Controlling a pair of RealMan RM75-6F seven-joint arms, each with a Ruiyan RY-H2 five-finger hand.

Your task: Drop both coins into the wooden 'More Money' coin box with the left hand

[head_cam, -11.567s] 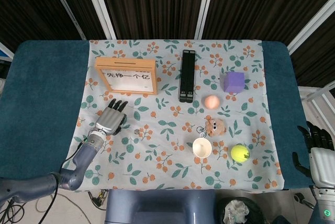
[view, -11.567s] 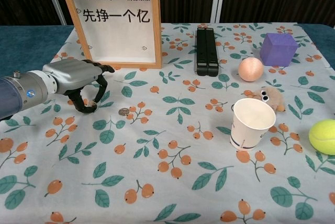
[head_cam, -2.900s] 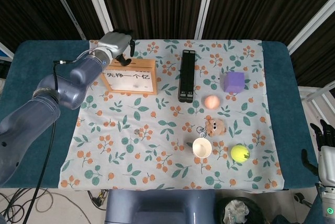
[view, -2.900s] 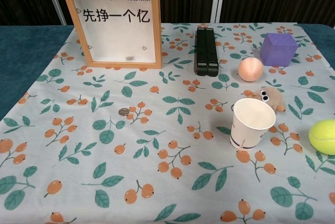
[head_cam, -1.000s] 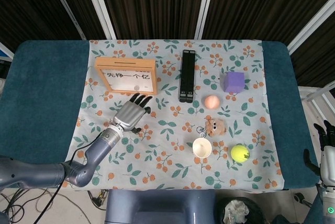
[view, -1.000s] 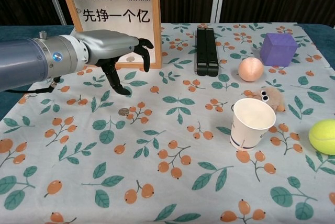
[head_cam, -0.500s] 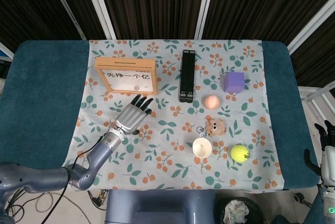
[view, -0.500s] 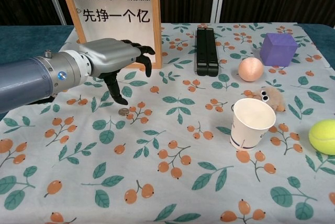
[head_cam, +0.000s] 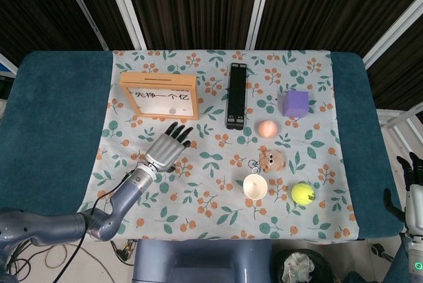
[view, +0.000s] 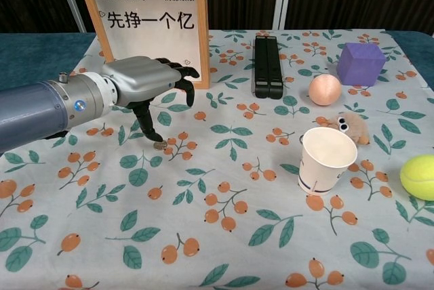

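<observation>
The coin box [view: 152, 29] stands upright at upper left of the chest view. The left hand [view: 144, 80], fingers spread and empty, hovers before it, thumb tip over the half-hidden coin [view: 160, 146]. Right hand [head_cam: 411, 184] is cut off at lower right; finger state unclear

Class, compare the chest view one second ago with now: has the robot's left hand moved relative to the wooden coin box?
Yes. The left hand has dropped lower and away from the wooden coin box, bringing its thumb down at the coin on the cloth.
</observation>
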